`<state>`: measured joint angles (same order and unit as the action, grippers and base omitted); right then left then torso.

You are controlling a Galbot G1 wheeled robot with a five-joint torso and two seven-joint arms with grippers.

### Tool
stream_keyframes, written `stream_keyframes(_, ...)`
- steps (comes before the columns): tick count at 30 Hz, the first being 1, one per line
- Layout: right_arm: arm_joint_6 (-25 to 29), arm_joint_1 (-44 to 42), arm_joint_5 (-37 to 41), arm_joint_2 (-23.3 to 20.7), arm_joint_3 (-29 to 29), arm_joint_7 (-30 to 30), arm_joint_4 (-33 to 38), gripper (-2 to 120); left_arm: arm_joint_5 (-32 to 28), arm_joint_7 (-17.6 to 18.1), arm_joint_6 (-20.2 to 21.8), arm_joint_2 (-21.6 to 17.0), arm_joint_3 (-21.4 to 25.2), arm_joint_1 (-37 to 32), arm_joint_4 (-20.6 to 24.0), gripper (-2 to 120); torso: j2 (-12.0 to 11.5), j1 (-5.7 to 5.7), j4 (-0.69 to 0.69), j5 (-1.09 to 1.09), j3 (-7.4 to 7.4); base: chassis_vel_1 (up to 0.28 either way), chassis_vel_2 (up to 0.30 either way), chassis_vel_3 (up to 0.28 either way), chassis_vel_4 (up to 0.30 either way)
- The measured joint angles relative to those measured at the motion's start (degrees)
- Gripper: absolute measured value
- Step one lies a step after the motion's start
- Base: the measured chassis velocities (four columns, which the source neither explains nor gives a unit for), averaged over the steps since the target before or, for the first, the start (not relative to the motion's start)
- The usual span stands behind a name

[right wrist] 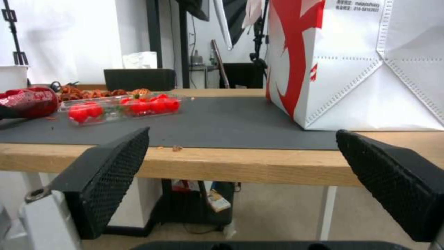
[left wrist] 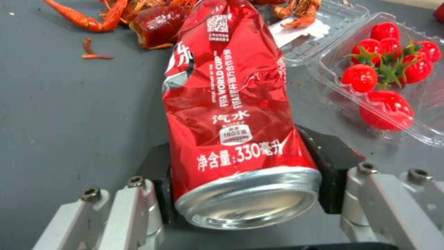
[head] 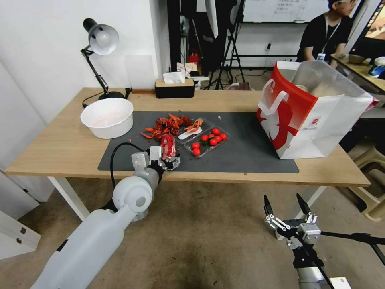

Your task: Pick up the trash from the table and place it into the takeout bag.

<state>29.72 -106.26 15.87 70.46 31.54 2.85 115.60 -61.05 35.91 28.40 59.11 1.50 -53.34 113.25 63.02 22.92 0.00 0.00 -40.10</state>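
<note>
Over the dark mat's near edge, the left gripper (head: 171,159) clamps a crumpled, dented red soda can (left wrist: 233,114); its top end is cut off from the wrist view. In front of the table's near edge, the right gripper (head: 286,208) is held wide open, empty, its ribbed pads (right wrist: 116,166) spread; the takeout bag (head: 309,120) stands right.

One red soda can (head: 168,145), one takeout bag (head: 317,108), one white bowl (head: 107,117), perhaps eight cherry tomatoes (head: 208,140) (partly overlapping).

Red soda can (left wrist: 236,104) with white lettering, dark grey mat (head: 248,148).
</note>
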Motion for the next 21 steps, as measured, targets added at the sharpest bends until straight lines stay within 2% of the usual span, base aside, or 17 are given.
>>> stream_keyframes(9, -0.02, 0.18, -0.21, 0.05, -0.59, 0.00, 0.05, 100, 0.56, -3.14, -2.91, -1.30, 2.27, -1.51, 1.10, 52, 0.00, 0.00, 0.00, 0.00, 0.00, 0.000, 0.000, 0.000, 0.000)
stream_keyframes(12, -0.04, 0.29, -0.22, 0.06, -0.70, 0.01, 0.02, 100, 5.46, -10.75, -9.30, -3.18, 3.21, -2.23, 1.79, 52, 0.00, 0.00, 0.01, 0.00, 0.00, 0.000, 0.000, 0.000, 0.000)
stream_keyframes(13, -0.04, 0.29, -0.22, 0.06, -0.70, 0.01, 0.02, 100, 5.46, -10.75, -9.30, -3.18, 3.21, -2.23, 1.79, 52, 0.00, 0.00, 0.01, 0.00, 0.00, 0.000, 0.000, 0.000, 0.000)
stream_keyframes(17, -0.03, 0.38, -0.31, 0.27, -0.85, 0.00, -0.09, 100, 7.07, -24.66, -17.98, -5.28, 1.92, 0.98, -0.74, 52, 0.00, 0.00, 0.00, 0.01, 0.00, 0.000, 0.000, 0.000, 0.000)
stream_keyframes(18, -0.03, 0.38, -0.31, 0.27, -0.85, 0.00, -0.09, 100, 7.07, -24.66, -17.98, -5.28, 1.92, 0.98, -0.74, 52, 0.00, 0.00, 0.00, 0.01, 0.00, 0.000, 0.000, 0.000, 0.000)
stream_keyframes(20, -0.16, 0.49, -0.39, 0.54, -0.90, -0.01, -0.09, 100, 7.03, -31.43, -22.01, -5.29, 0.19, 4.46, -3.86, 52, 0.00, 0.00, 0.00, 0.00, 0.00, 0.000, 0.000, 0.000, 0.000)
stream_keyframes(21, -0.16, 0.49, -0.39, 0.54, -0.90, -0.01, -0.09, 100, 7.03, -31.43, -22.01, -5.29, 0.19, 4.46, -3.86, 52, 0.00, 0.00, 0.00, 0.00, 0.00, 0.000, 0.000, 0.000, 0.000)
